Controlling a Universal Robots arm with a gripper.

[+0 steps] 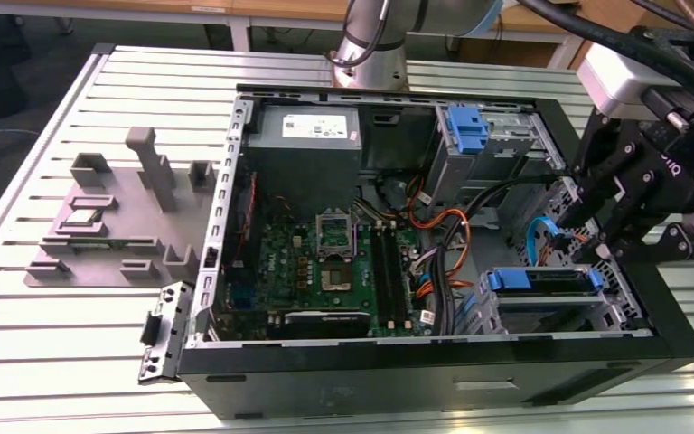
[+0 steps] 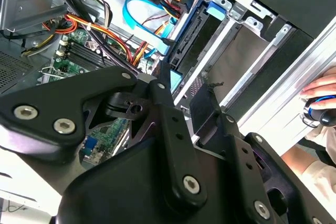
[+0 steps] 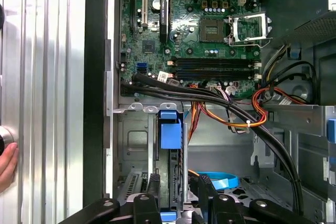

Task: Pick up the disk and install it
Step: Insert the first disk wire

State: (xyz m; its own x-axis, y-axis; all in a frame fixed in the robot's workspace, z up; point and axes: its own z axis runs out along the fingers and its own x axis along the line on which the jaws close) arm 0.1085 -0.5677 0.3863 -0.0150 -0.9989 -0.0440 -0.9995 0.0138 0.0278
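The disk [image 1: 540, 280], a grey drive in a blue carrier, stands on edge in the metal bay at the front right corner of the open computer case [image 1: 444, 362]. My black gripper [image 1: 600, 253] hangs over the disk's end on the exterior view's right. In the first wrist view the disk [image 3: 170, 135] runs away edge-on from between my gripper's [image 3: 176, 190] two fingers, which stand about one disk thickness apart. In the second wrist view my gripper [image 2: 182, 85] sits at the near end of the disk [image 2: 197, 40].
A second blue bracket [image 1: 468, 127] sits in the upper bay. Black, orange and blue cables [image 3: 236, 114] cross between the bay and the motherboard [image 1: 323, 262]. A grey fixture [image 1: 118, 217] stands left of the case. A person's hand [image 2: 320, 85] rests by the table edge.
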